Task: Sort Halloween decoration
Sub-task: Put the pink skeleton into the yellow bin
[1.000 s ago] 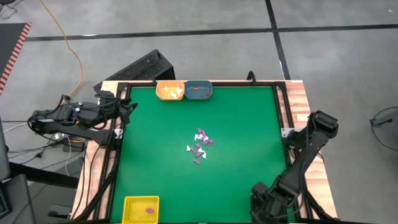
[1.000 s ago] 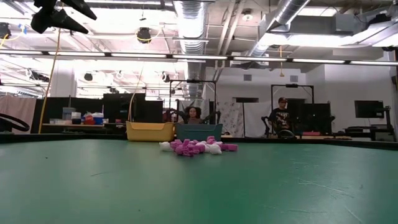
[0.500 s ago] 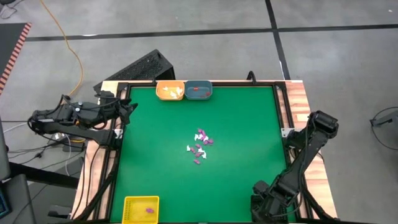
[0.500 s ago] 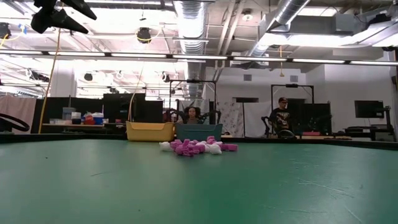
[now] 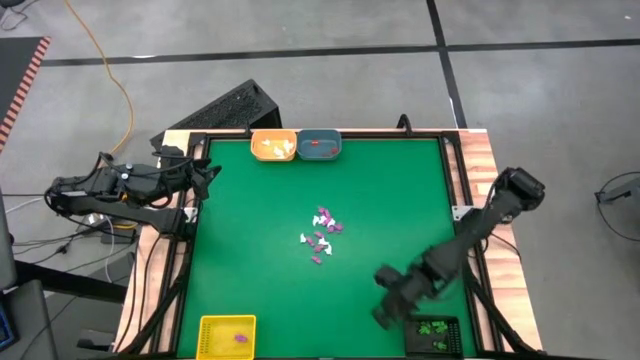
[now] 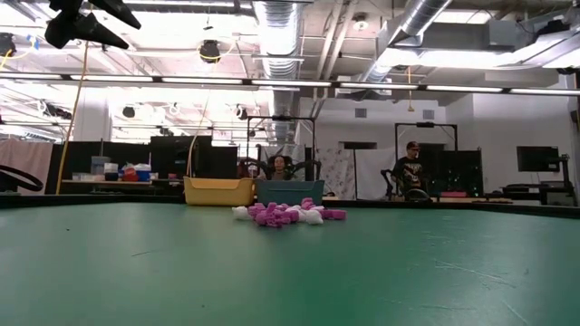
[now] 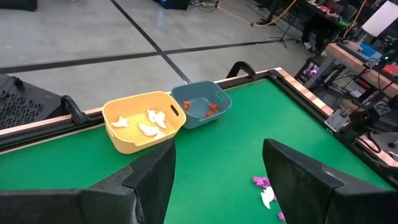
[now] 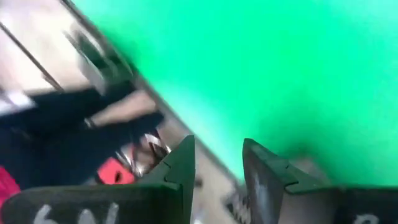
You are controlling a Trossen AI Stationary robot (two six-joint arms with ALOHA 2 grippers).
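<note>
Green worktop (image 5: 250,270) all around, so here's my view. My right gripper (image 8: 217,168) has its fingers parted with nothing between them, low over the near right part of the felt just by the black tray (image 5: 435,333) with green bits in it. Out ahead of those fingers sits the Halloween decoration (image 5: 322,235), a loose purple-and-white pile mid-table. I'd aim for one purple piece at the pile's edge and close gently so the neighbours don't scatter. My left gripper (image 7: 217,180) waits off the left edge, fingers spread, empty. Beyond them: yellow tray (image 7: 144,122) holding white ones, blue tray (image 7: 201,107) holding orange-red.
</note>
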